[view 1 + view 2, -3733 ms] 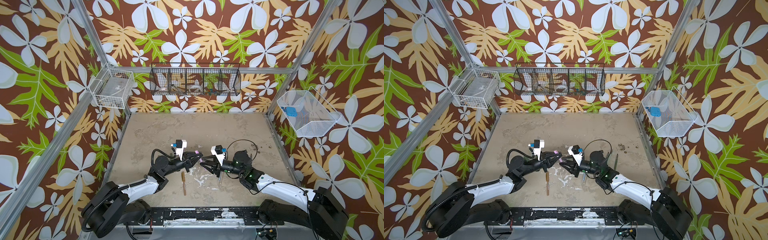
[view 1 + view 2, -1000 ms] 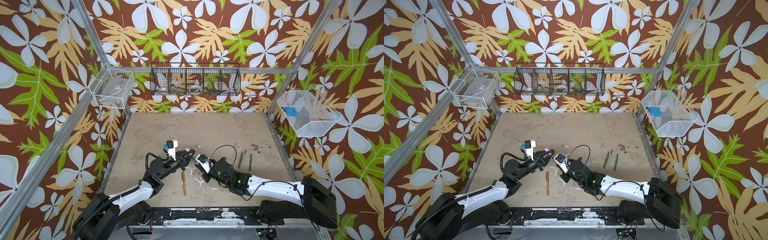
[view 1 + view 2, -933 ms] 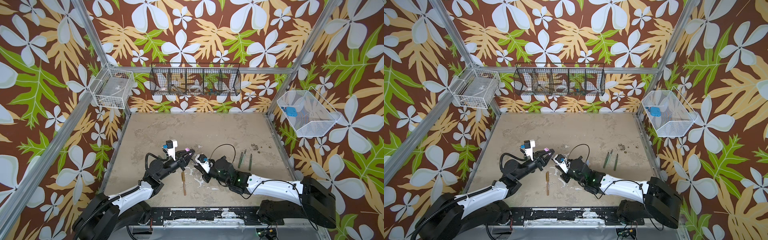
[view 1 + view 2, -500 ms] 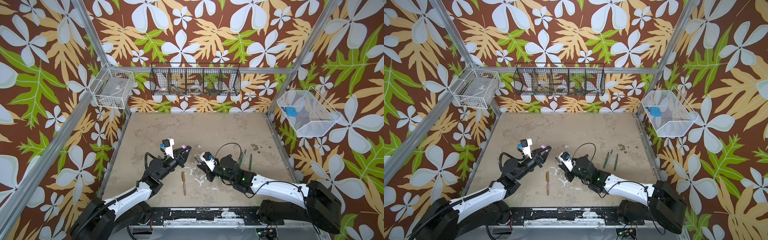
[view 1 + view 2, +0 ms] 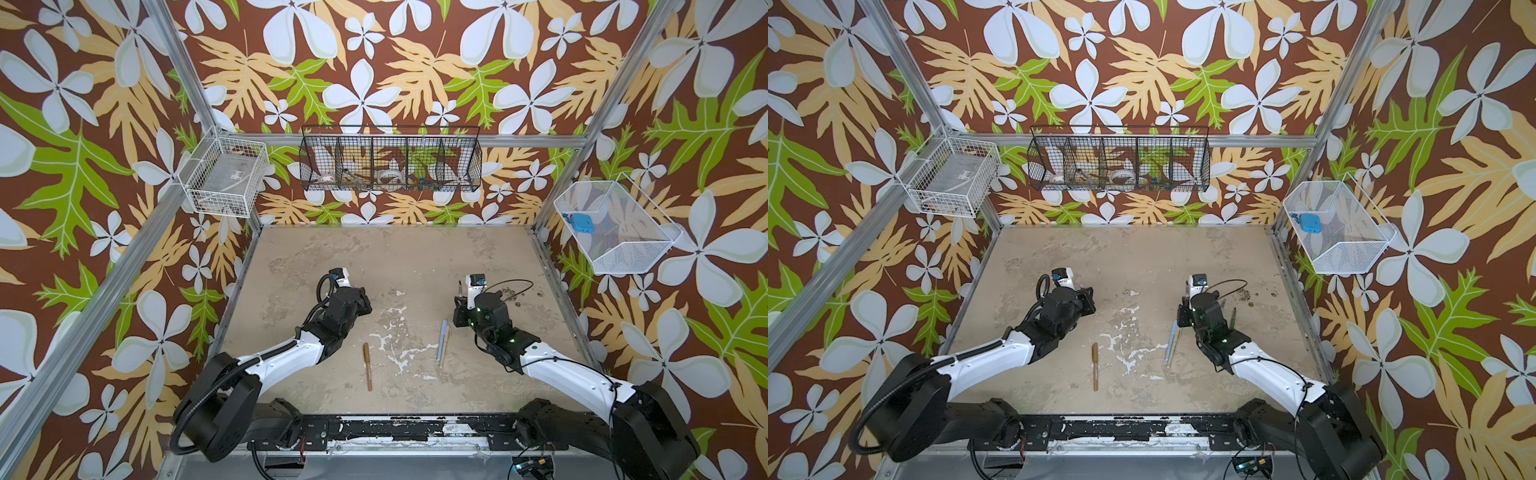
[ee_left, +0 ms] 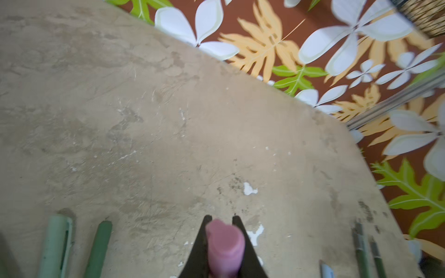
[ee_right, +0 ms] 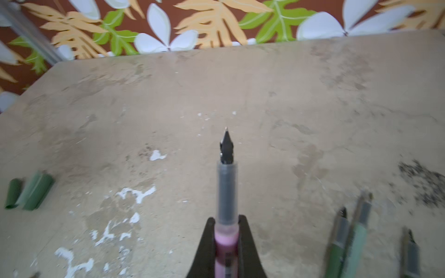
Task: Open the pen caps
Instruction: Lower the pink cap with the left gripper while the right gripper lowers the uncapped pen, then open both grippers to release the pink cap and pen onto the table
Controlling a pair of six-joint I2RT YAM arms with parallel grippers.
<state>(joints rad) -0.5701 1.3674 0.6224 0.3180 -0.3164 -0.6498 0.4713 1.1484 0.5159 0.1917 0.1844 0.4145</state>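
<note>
A pink pen cap (image 6: 225, 245) sits between my left gripper's (image 6: 221, 217) fingers, which are shut on it; the cap is off its pen. My right gripper (image 7: 226, 219) is shut on the pink pen body (image 7: 226, 243), whose dark nib (image 7: 226, 146) is bare. In both top views the left gripper (image 5: 366, 306) and right gripper (image 5: 459, 309) stand far apart above the table. A sage green cap (image 6: 56, 245) and a dark green cap (image 6: 98, 248) lie loose on the table. A capped brown pen (image 5: 367, 365) and a light blue pen (image 5: 441, 340) lie between the arms.
Uncapped green pen bodies (image 7: 337, 243) lie on the table beside the right gripper. A black wire basket (image 5: 390, 164) hangs on the back wall, with white baskets at left (image 5: 226, 178) and right (image 5: 611, 232). The worn beige table (image 5: 395, 257) is walled on three sides.
Both arms have drawn apart, the left going left with the pink cap and the right going right with the pen body. The light blue pen now shows.
</note>
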